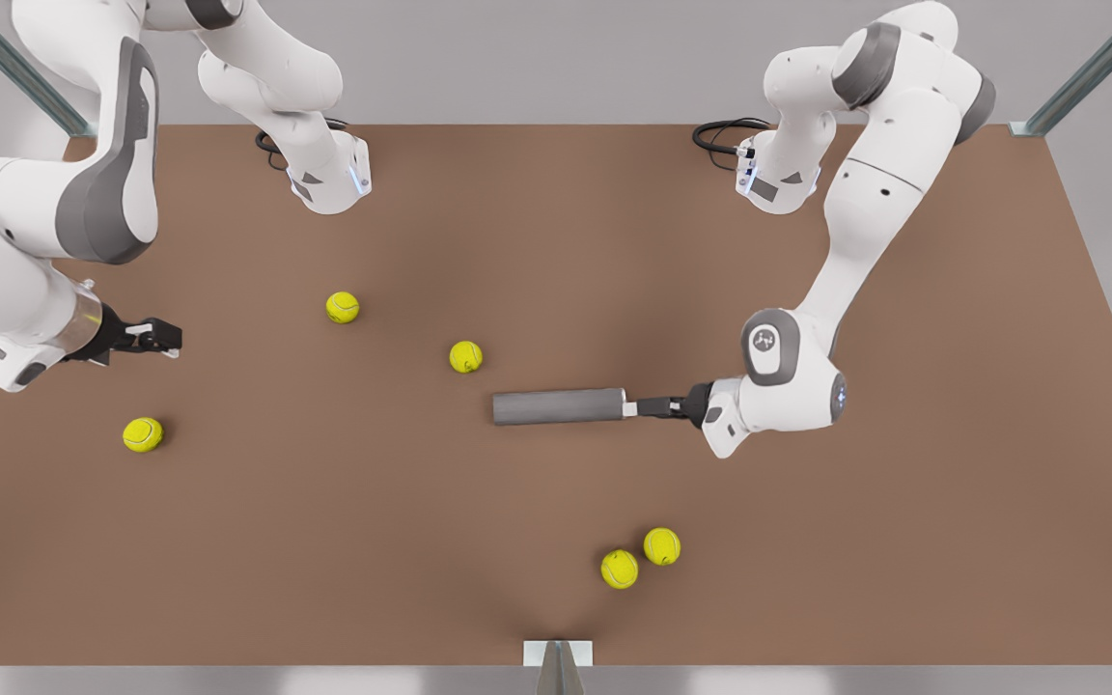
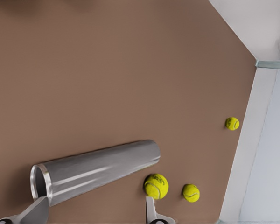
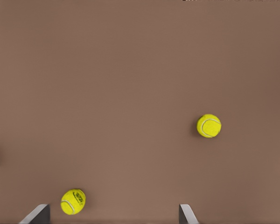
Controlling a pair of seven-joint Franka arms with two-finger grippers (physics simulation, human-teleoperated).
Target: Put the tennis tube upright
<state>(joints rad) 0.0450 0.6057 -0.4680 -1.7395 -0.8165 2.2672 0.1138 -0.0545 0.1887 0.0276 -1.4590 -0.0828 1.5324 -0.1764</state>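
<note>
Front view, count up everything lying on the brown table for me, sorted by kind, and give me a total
Tennis balls, yellow-green: 5
Tennis tube, grey, lying on its side: 1
Total: 6 things on the table

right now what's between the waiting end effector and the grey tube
In the front view, two yellow-green tennis balls lie on the brown table between the waiting right end effector and the lying slim grey metallic tennis tube.
</note>
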